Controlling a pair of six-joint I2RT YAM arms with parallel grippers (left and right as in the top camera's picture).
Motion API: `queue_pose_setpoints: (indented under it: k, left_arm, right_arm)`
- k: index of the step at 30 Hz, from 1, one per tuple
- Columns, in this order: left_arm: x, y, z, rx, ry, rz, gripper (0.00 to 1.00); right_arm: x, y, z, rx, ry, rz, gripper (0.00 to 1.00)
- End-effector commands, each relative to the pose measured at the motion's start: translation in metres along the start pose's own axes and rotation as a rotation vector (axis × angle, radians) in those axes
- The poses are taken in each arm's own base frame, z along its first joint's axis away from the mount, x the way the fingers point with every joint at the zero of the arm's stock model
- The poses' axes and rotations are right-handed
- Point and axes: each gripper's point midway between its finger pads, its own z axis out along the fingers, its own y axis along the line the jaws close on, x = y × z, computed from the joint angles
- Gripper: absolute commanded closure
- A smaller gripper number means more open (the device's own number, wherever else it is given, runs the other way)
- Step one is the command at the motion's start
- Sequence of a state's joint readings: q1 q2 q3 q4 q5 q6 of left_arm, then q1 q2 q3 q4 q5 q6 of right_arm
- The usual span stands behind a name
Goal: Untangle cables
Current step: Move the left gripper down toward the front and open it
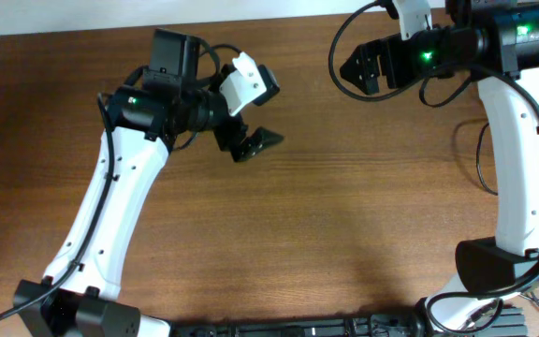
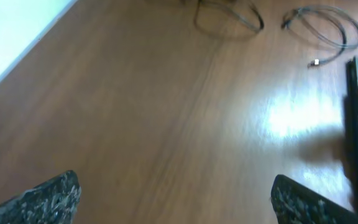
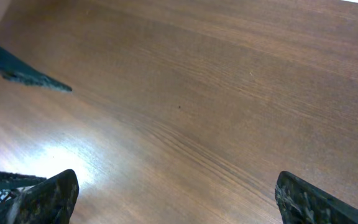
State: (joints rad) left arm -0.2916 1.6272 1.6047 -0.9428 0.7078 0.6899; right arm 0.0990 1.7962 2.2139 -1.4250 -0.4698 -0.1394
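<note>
Spanning every view, the brown wood-grain table (image 1: 326, 215) shows a bright patch of glare, and a pale strip (image 1: 64, 14) edges the top of the overhead frame. The cables (image 2: 325, 25) lie in two loose loops at the upper right of the left wrist view, well apart from the left gripper (image 2: 176, 199), whose fingers stand spread wide at the bottom corners. The right gripper (image 3: 179, 199) is likewise spread, above the wood.
</note>
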Motion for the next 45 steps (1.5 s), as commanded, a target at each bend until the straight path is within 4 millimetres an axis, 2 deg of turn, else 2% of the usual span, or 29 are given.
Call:
queue_pose_setpoints:
  k: [1,3,7,9,12,15,18,25,32,39,45]
  left_arm:
    - [0.012,-0.010,-0.027,-0.084,0.090,-0.017,0.01]
    - [0.017,-0.015,-0.039,-0.120,0.126,-0.019,0.01]
    - [0.015,-0.020,-0.063,-0.210,0.136,0.031,0.01]
    - [0.016,-0.031,-0.071,-0.215,0.130,0.112,0.01]
    - [0.028,-0.049,-0.076,-0.207,0.131,0.217,0.01]
    - [0.044,-0.062,-0.076,-0.244,0.091,0.275,0.01]
    - [0.053,-0.064,-0.071,-0.296,0.039,0.324,0.01]
    - [0.081,-0.075,-0.049,-0.381,-0.117,0.448,0.01]
    - [0.088,-0.079,-0.044,-0.497,-0.253,0.571,0.01]
    - [0.076,-0.081,-0.056,-0.656,-0.413,0.724,0.01]
    - [0.089,-0.089,-0.056,-0.726,-0.473,0.779,0.01]
  right_arm:
    - [-0.001,0.004,-0.002,-0.007,-0.007,-0.018,0.01]
    - [-0.001,0.004,-0.002,-0.007,-0.007,-0.018,0.01]
    - [-0.001,0.004,-0.002,-0.007,-0.007,-0.018,0.01]
    - [-0.001,0.004,-0.002,-0.007,-0.007,-0.018,0.01]
    - [-0.001,0.004,-0.002,-0.007,-0.007,-0.018,0.01]
    - [-0.001,0.004,-0.002,-0.007,-0.007,-0.018,0.01]
    - [-0.001,0.004,-0.002,-0.007,-0.007,-0.018,0.01]
    - [-0.001,0.004,-0.002,-0.007,-0.007,-0.018,0.01]
    - [-0.001,0.004,-0.002,-0.007,-0.007,-0.018,0.01]
    - [-0.001,0.004,-0.002,-0.007,-0.007,-0.018,0.01]
    - [-0.001,0.004,-0.002,-0.007,-0.007,-0.018,0.01]
